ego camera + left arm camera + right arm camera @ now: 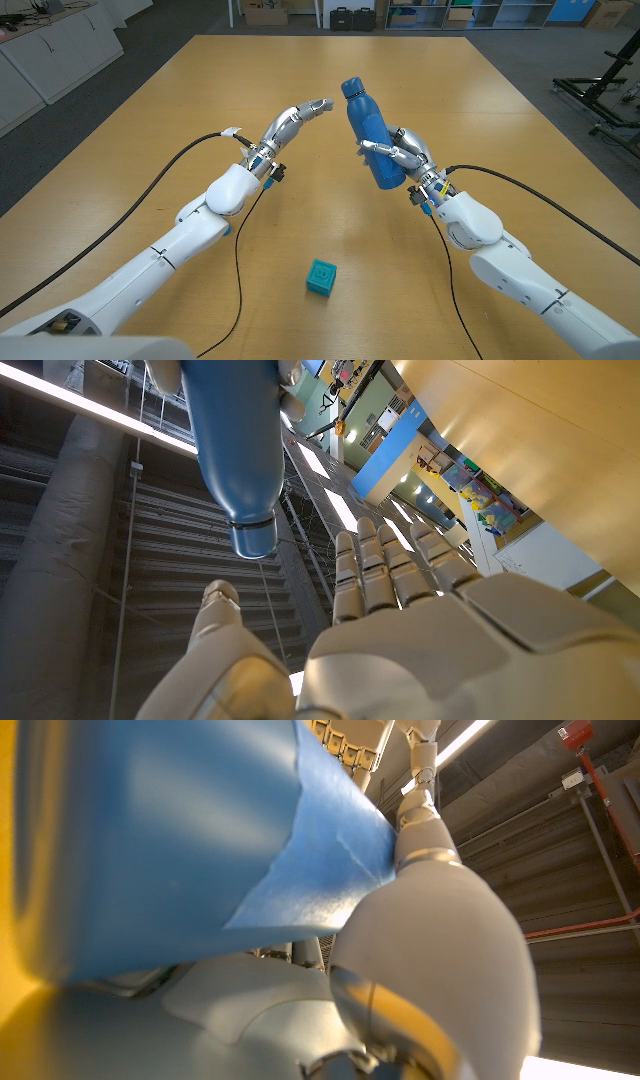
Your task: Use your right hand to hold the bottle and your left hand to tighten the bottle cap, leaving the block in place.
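So, cap's next.
Right hand [400, 152] grips bottle [367, 130]; left hand [290, 122], fingers [318, 105] apart, should wrap the cap [351, 87] squarely.

A clear gap separates your left hand [290, 122] from the cap [351, 87]; the block [321, 276] sits well behind both hands.

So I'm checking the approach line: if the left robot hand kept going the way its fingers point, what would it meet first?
Most likely the bottle cap: the left robot hand points at the top of the blue bottle, gripped by the right robot hand. Depth is unclear, so it might slip past.
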Controlling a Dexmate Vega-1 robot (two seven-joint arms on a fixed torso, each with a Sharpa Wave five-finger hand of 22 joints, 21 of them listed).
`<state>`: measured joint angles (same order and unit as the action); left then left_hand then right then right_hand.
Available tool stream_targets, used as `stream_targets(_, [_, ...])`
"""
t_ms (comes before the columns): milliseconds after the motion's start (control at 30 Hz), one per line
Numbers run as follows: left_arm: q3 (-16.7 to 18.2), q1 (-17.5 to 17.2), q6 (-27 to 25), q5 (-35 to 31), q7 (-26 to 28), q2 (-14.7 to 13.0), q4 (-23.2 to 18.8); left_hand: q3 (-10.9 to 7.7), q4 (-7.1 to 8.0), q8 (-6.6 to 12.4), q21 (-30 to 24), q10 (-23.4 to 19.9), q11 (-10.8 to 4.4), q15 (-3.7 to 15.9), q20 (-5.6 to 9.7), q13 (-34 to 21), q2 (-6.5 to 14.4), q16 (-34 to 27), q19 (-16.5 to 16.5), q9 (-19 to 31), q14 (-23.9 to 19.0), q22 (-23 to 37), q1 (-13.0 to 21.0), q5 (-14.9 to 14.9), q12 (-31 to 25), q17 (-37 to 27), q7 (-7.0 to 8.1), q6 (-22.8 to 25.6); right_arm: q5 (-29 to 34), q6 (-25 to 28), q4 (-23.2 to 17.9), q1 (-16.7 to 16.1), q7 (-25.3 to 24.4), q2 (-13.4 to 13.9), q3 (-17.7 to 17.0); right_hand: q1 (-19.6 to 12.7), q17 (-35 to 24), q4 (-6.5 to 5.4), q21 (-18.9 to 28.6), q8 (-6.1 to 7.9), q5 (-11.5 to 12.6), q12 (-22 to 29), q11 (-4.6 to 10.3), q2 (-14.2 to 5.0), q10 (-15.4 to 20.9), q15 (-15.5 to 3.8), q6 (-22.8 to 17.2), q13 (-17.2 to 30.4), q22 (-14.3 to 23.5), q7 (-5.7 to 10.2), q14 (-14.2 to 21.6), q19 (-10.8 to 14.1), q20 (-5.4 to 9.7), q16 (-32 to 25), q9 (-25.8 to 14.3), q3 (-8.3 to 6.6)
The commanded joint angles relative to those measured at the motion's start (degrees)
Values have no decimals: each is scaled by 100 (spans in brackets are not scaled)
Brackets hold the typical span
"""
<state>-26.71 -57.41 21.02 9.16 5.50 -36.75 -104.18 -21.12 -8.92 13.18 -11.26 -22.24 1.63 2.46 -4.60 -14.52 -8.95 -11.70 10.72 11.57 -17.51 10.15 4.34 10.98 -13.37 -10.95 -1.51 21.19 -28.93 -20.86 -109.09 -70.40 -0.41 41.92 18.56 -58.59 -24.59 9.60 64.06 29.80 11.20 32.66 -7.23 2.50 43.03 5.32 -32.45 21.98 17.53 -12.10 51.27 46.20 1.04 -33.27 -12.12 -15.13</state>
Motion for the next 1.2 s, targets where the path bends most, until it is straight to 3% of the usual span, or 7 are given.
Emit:
stream_targets(33, [150,-194,-59,-47,101,-95,-187,9,19,35,-29,-46,29,21,-31,-7,-29,-36,50,22,-65,7,-85,-15,-31,-16,28,39,-73,157,222,149,43,-26,64,-1163,-28,-272,47,26,-6,0,1418,-1208,1490,-1731,-1808,28,13,1470,1278,398,1187,-29,-18,-809])
stream_targets(533, [-56,79,-412,-262,122,87,-105,80,44,39,-56,-105,23,24,-48,-10,-75,-59,144,22,-128,7,-171,-15,-52,-21,38,74,-50,-46,1,133,245,45,113,-1157,-40,-268,73,18,-8,-14,1413,-1207,1498,-1731,-1815,45,-7,1474,1280,387,1187,-19,-19,-821])
stream_targets(1200, [-135,176,-376,-256,64,108,-105,155,66,58,-61,-171,37,-2,-71,-14,-107,-67,195,23,-162,8,-252,-10,-76,-26,72,148,3,69,-55,137,233,65,201,-1144,-56,-263,107,4,-9,-37,1414,-1199,1505,-1728,-1813,60,-34,1467,1284,372,1186,-6,-21,-832])
